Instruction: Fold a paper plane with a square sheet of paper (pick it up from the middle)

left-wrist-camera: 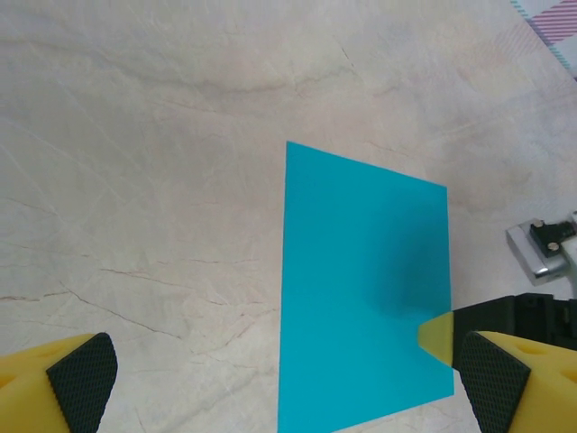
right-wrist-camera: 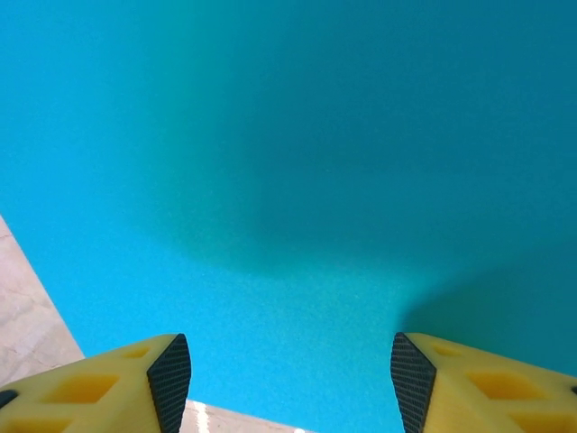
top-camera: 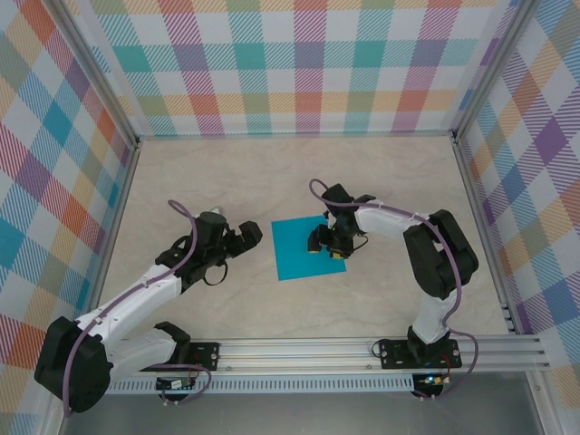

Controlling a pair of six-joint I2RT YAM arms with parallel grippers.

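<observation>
**Current state.** The square sheet of paper (top-camera: 294,249) lies flat on the surface (top-camera: 227,181), near its centre and turned slightly off square. No crease shows in it, so no fold has been made. Step in hand, as judged: the initial pick-up that precedes the first fold.

**Right fingers.** In the top view the right fingers (top-camera: 326,243) hang over the 3 o'clock half of the sheet, pointing down at it. The right wrist view shows the right fingers (right-wrist-camera: 167,379) parted and grasping nothing, with the teal sheet (right-wrist-camera: 288,180) spread beneath them and a strip of bare surface at 7 o'clock. In the left wrist view one yellow tip of the right arm (left-wrist-camera: 437,336) sits at the sheet's 4 o'clock edge. Whether it touches the paper cannot be told.

**Left fingers.** The left fingers (top-camera: 252,237) are just off the sheet at 9 o'clock, clear of its edge. In the left wrist view they (left-wrist-camera: 81,379) are released wide and grasp nothing, with the sheet (left-wrist-camera: 361,271) ahead between 12 and 3 o'clock.

**Next move, requirements.**
1. Shift the right fingers toward 9 o'clock, since the task specifies the middle of the sheet.
2. Press both pads onto the paper, then clench gently so that a ridge of paper bunches between them.
3. Thin paper on a smooth surface is likely to slide, so hold the left fingers ready to steady the 9 o'clock edge.
</observation>
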